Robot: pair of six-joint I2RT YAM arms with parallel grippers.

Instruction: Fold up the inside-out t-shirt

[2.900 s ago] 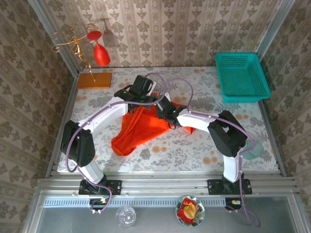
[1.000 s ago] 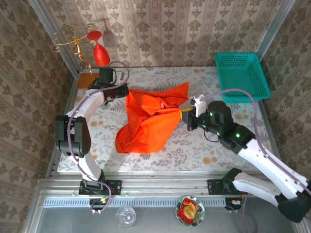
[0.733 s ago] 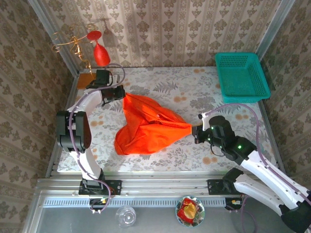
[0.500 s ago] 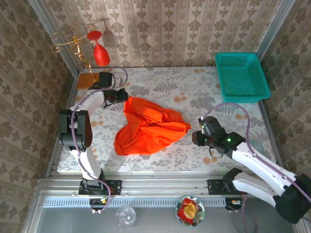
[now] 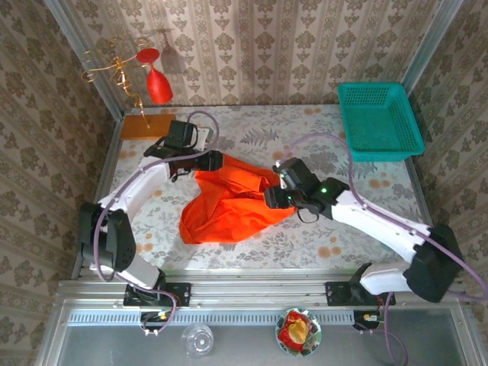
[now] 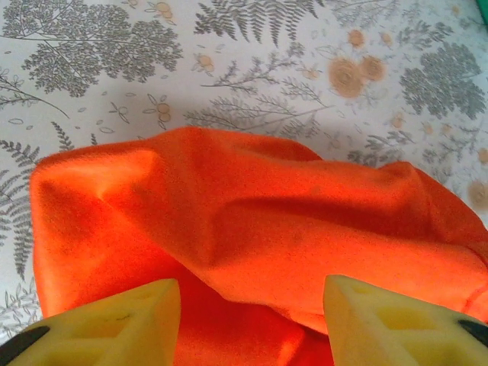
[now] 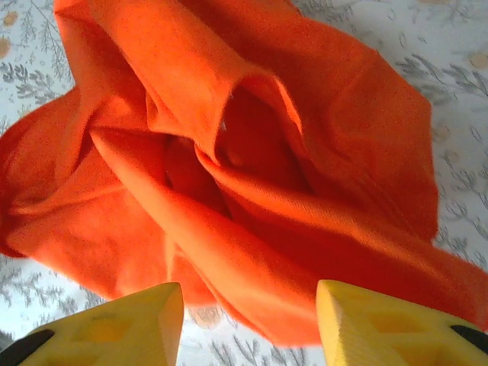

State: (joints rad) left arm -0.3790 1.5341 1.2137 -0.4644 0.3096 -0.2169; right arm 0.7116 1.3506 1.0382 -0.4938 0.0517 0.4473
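T-shirt (image 5: 229,204) is bunched in a crumpled heap on the floral tabletop (image 5: 328,240), a bit left of centre. It's not flat: layers overlap, lots of wrinkles, no clean edge laid out.

Left gripper (image 5: 216,162) is at the heap's far left corner. In the left wrist view, the jaws are open. The yellow fingertips (image 6: 130,313) stand wide apart over a rounded fold of orange cloth, with nothing pinched between them. Can't tell if they touch the fabric.

Right gripper (image 5: 272,197) is at the heap's right edge, just over the cloth. In the right wrist view, these jaws are open too. Its fingertips (image 7: 366,320) are spread above a knot of twisted folds with a dark pocket in the middle. No cloth clamped.

Both arms reach inward from their bases, and the upper part of the shirt lies between the two grippers.

Other items, all well apart from the shirt:
- teal basket (image 5: 380,120) in the far right corner
- orange-brown board (image 5: 147,126) in the far left corner
- red wine glass (image 5: 159,85) hanging upside down on a gold wire stand (image 5: 114,65) above the board
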